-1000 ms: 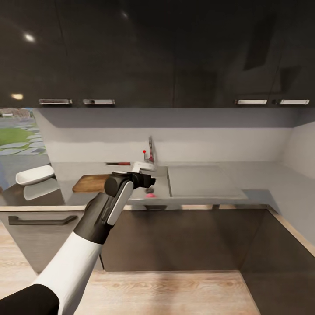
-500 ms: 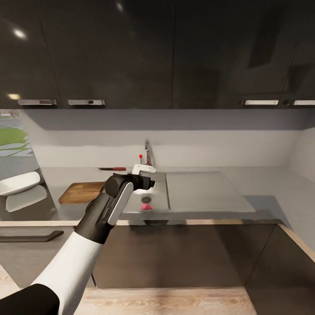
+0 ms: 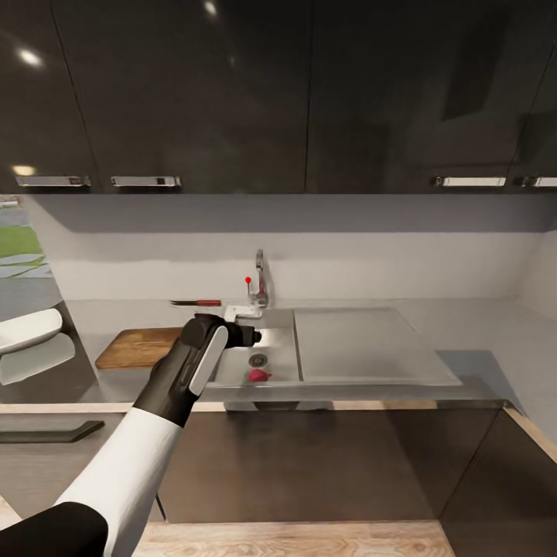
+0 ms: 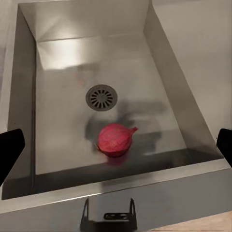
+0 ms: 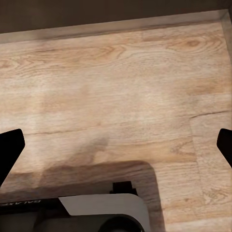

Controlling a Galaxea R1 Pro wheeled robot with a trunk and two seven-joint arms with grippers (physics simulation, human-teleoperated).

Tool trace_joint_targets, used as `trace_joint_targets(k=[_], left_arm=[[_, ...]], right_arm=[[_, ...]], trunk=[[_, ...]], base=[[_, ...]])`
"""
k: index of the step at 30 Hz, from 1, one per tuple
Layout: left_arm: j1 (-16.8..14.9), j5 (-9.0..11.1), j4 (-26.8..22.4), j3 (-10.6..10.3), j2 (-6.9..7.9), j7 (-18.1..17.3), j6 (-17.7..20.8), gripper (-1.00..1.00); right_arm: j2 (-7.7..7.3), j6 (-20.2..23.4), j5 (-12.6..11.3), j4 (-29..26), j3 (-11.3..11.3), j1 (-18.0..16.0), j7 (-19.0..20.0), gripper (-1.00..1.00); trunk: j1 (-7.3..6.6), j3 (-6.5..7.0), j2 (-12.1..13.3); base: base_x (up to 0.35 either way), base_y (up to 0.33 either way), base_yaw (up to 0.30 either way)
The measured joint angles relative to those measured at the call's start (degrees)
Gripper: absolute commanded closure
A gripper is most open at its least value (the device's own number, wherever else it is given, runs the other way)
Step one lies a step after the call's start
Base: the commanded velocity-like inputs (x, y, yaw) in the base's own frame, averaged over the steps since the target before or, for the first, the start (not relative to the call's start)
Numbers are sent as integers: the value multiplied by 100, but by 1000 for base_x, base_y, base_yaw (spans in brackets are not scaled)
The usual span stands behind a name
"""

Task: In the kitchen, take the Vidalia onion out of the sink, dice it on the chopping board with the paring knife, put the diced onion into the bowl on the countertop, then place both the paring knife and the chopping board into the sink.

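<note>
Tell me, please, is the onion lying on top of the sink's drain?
No, the onion lies on the sink floor beside the drain, apart from it.

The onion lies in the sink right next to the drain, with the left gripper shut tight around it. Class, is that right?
Not quite. The onion does lie in the sink next to the drain, but the left gripper is open above the basin and holds nothing. The left wrist view shows its fingertips spread wide at the picture's edges, with the onion untouched between them.
</note>
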Motion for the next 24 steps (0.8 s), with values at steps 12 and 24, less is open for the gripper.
trace_joint_targets(k=[12,24], left_arm=[[0,2,82,-26,-9,-2,5,-100],[0,9,490,-27,-21,-11,5,-100]], right_arm=[[0,-2,0,0,0,0,0,-100],[0,5,1,0,-1,0,6,-100]], trunk=[[0,0,0],[-3,0,0]], base=[[0,0,0],[120,0,0]])
